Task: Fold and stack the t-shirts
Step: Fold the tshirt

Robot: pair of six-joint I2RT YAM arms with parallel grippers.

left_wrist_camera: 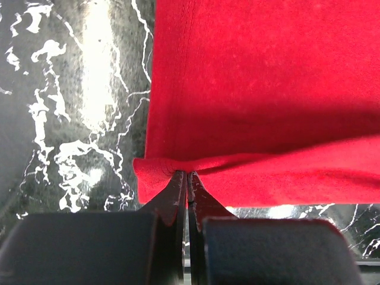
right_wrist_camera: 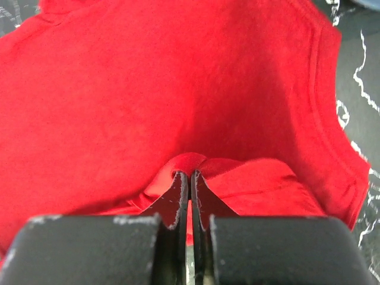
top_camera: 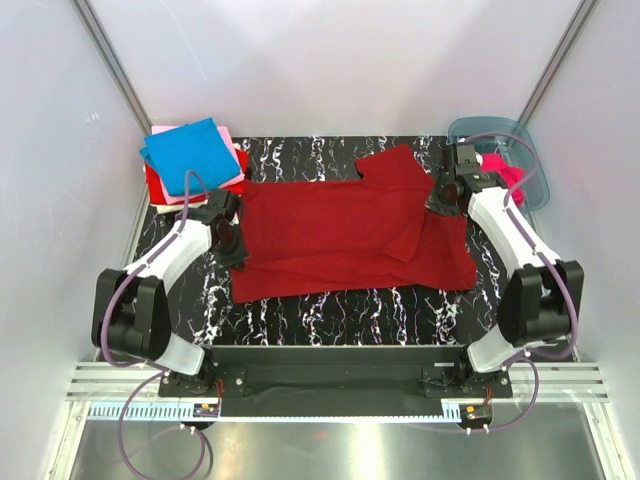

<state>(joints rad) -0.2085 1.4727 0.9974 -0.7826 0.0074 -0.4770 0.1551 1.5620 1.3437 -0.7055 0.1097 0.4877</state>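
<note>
1. Well, just past the right end of the dark red t-shirt (top_camera: pixel 340 235), on its far side: a translucent blue-grey tub (top_camera: pixel 536 185), open-topped, with a hot pink t-shirt (top_camera: pixel 510 176) bunched inside and partly hidden behind the right arm (top_camera: pixel 510 232).
2. Off the far left corner of the dark red t-shirt, just beside its edge: folded shirts piled flat one on another. A bright blue t-shirt (top_camera: pixel 188 152) on top, a pale pink t-shirt (top_camera: pixel 236 160) peeking out beneath on the side nearer the dark red one, then a red t-shirt (top_camera: pixel 158 190), and a cream-white one lowest of those visible.
3. The dark red t-shirt itself: spread lengthwise on the black, white-veined surface (top_camera: pixel 330 320), one short sleeve pointing away at its far right, the cloth doubled over in a slanting fold near its right end.
4. At the left edge of the dark red t-shirt, about midway along that edge: the left gripper (left_wrist_camera: pixel 187 177), jaws pressed together and clamped on the hem. A small pucker of cloth pinched at the tips, the rest of the shirt stretching away flat from there.
5. At the right end of the dark red t-shirt, close to the sleeve: the right gripper (right_wrist_camera: pixel 190 177), jaws likewise together, clamped on a raised hump of cloth, with a stitched hem curving past on the right side of the wrist view.
</note>
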